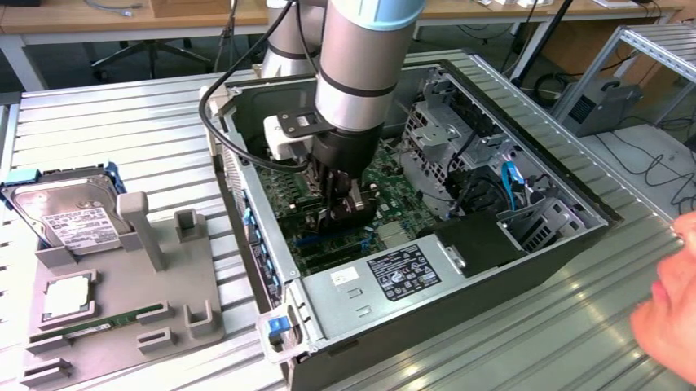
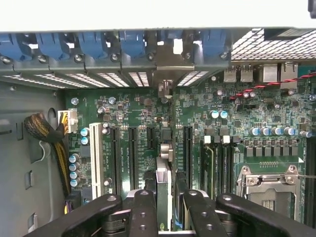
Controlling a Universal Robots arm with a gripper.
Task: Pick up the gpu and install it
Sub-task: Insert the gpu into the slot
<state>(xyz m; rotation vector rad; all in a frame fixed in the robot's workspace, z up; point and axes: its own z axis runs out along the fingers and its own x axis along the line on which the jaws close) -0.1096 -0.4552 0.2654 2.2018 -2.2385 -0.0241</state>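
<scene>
Inside the open computer case (image 1: pixel 566 244), lying on its side on the ribbed metal table (image 1: pixel 120 130), we find the gripper (image 1: pixel 345 213) lowered over the green motherboard (image 2: pixel 237 123). Its black fingers (image 2: pixel 143 212) are closed on the gpu (image 2: pixel 164 182), which we see edge-on in the wrist view, standing upright between the pads above the long black expansion slots (image 2: pixel 133 153), its silver end bracket (image 2: pixel 165 69) up against the row of blue slot latches (image 2: pixel 98 44) at the case wall. We cannot tell whether the card is seated in a slot. On the exterior view's left we list a grey parts holder (image 1: pixel 120 309) carrying a hard drive (image 1: pixel 71 216), a processor (image 1: pixel 68 297) and a RAM stick (image 1: pixel 98 324). At the exterior view's right edge, part of a person's face is in view.
</scene>
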